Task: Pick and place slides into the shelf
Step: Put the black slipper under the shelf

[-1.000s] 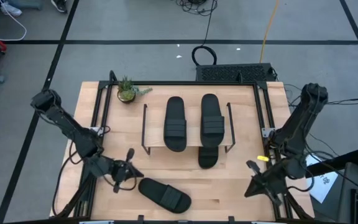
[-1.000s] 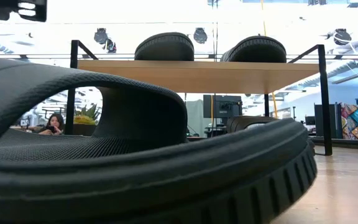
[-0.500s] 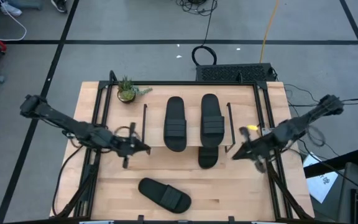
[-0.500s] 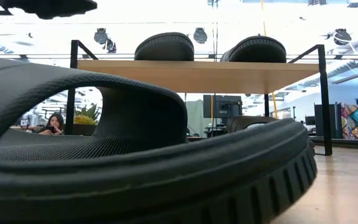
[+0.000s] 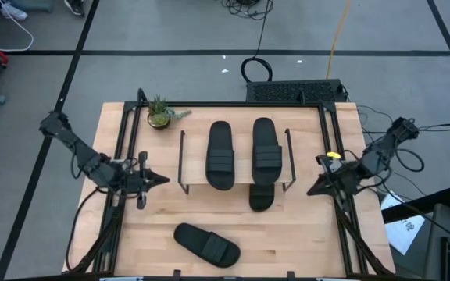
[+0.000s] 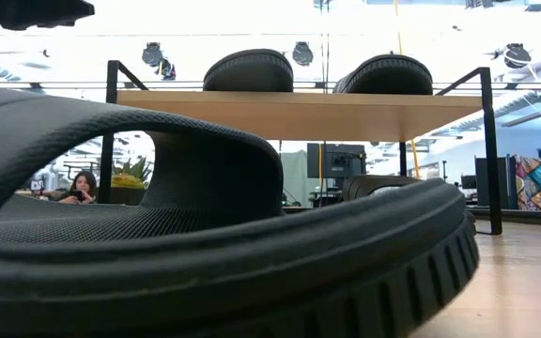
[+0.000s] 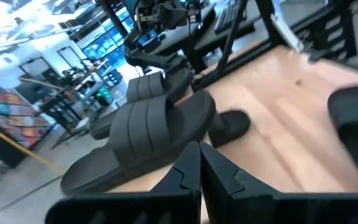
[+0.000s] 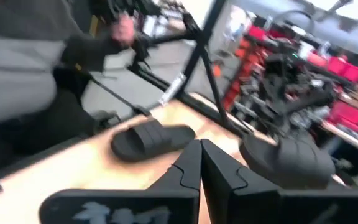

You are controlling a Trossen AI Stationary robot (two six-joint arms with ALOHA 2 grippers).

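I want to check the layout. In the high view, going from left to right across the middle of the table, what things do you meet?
left gripper → left slide on the shelf → right slide on the shelf → right gripper

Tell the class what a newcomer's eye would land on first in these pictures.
Two black slide sandals lie side by side on the low wooden-topped wire-legged shelf mid-table. A third black sandal pokes out from beneath it, and a fourth black sandal lies alone near the front edge. The left gripper and right gripper flank the shelf, shut.
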